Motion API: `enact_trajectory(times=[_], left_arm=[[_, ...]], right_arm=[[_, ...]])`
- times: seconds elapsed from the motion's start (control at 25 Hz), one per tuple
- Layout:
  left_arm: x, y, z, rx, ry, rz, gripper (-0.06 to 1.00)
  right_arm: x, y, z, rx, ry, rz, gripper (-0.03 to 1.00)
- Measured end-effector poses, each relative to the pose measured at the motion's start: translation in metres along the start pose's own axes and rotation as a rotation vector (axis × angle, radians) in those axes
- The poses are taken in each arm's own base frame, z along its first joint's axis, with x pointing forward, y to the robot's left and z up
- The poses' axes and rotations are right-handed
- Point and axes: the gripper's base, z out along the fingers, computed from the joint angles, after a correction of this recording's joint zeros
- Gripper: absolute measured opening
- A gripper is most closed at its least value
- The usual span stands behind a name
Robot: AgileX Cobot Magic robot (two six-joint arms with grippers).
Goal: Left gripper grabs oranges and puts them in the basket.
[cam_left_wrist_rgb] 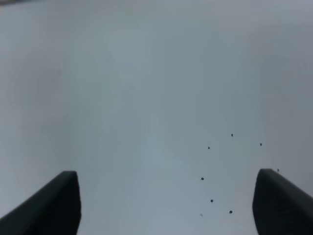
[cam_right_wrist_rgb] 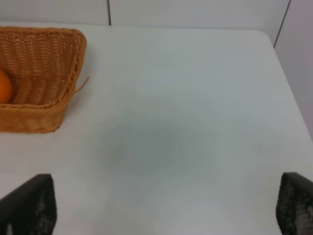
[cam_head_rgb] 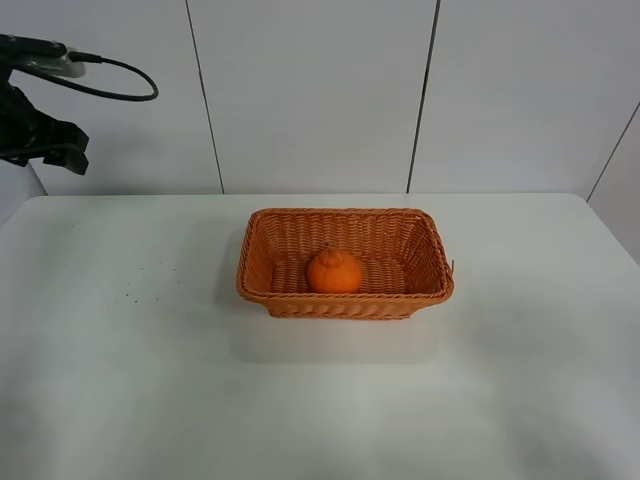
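The orange (cam_head_rgb: 334,271) lies inside the wicker basket (cam_head_rgb: 345,214), near its front wall, at the middle of the white table. My left gripper (cam_left_wrist_rgb: 165,177) is open and empty, its dark fingers (cam_left_wrist_rgb: 54,200) wide apart over bare table with nothing between them. The left arm (cam_head_rgb: 40,135) hangs raised at the far left, well away from the basket. My right gripper (cam_right_wrist_rgb: 166,178) is open and empty over the table's right side. Its view shows the basket's end wall (cam_right_wrist_rgb: 54,54) and a sliver of the orange (cam_right_wrist_rgb: 4,87).
The white table (cam_head_rgb: 150,390) ends at a panelled wall at the back and has rounded corners. A few small dark specks (cam_left_wrist_rgb: 210,178) dot the table left of the basket (cam_head_rgb: 140,280).
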Motion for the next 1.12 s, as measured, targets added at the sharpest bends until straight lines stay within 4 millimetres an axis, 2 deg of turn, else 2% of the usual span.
enact_trajectory(times=[0.68, 0.92, 1.12], left_arm=[[0.104, -0.023, -0.078, -0.064, -0.356, 0.004, 0.82], [0.131, -0.028, -0.111, -0.090, -0.458, 0.003, 0.82], [0.155, -0.032, -0.127, -0.096, -0.470, 0.000, 0.82]], right_arm=[[0.000, 0.000, 0.000, 0.000, 0.000, 0.000, 0.69], [0.000, 0.000, 0.000, 0.000, 0.000, 0.000, 0.69], [0.000, 0.000, 0.000, 0.000, 0.000, 0.000, 0.69]])
